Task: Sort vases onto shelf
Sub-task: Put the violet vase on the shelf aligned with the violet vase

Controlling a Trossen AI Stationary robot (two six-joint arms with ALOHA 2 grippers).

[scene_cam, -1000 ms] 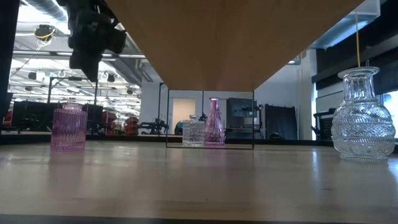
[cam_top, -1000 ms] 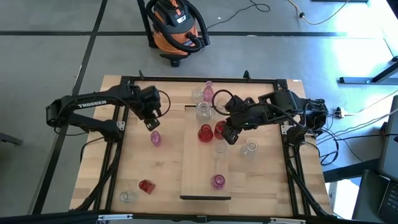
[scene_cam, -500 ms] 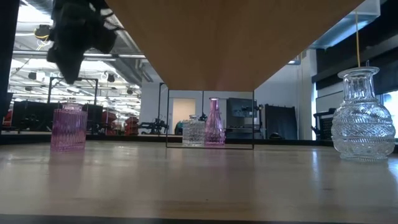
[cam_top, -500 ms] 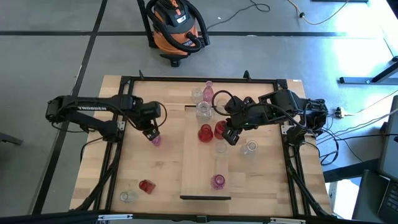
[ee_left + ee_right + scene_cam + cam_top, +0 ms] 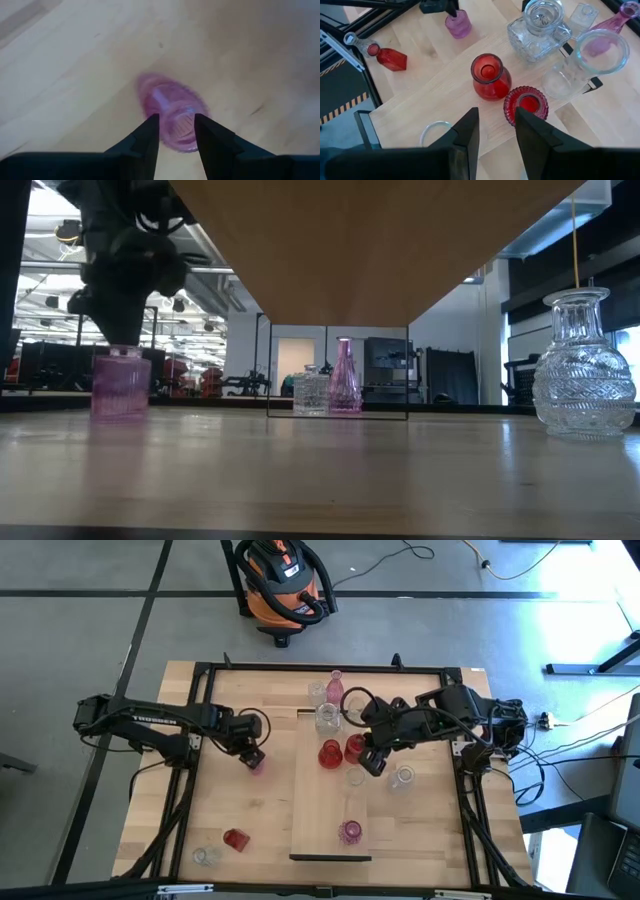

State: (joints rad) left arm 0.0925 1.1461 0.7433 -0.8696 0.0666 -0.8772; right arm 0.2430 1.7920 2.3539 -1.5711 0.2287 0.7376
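Observation:
A small pink vase (image 5: 256, 764) stands upright on the tabletop, left of the shelf (image 5: 322, 830). My left gripper (image 5: 177, 135) has come down on it from above, open, one finger on each side of its neck (image 5: 179, 125). In the low view the gripper (image 5: 120, 320) hides the vase's (image 5: 121, 387) top. My right gripper (image 5: 371, 762) hangs open above the shelf's far half with nothing between its fingers (image 5: 467, 132). Below it, two red vases (image 5: 490, 77) (image 5: 526, 104) and a clear one (image 5: 538, 27) stand on the shelf. My left gripper's fingers (image 5: 150, 137) point down and flank the pink vase's neck. I cannot tell whether they touch it. The vase stands upright on its base on the table.
A pink vase (image 5: 350, 831) stands on the shelf's near part. Off the shelf are a clear vase (image 5: 402, 777) to its right, a tall pink one (image 5: 335, 685) and a clear one (image 5: 318, 692) at the far edge, and a red one (image 5: 235, 838) lying beside a clear one (image 5: 205, 856) near the front left.
My left gripper has dropped and moved toward the table's near edge onto the pink vase, rolling its wrist as it went, and its fingers have spread apart. The pink vase has shifted a little along the table in the low view.

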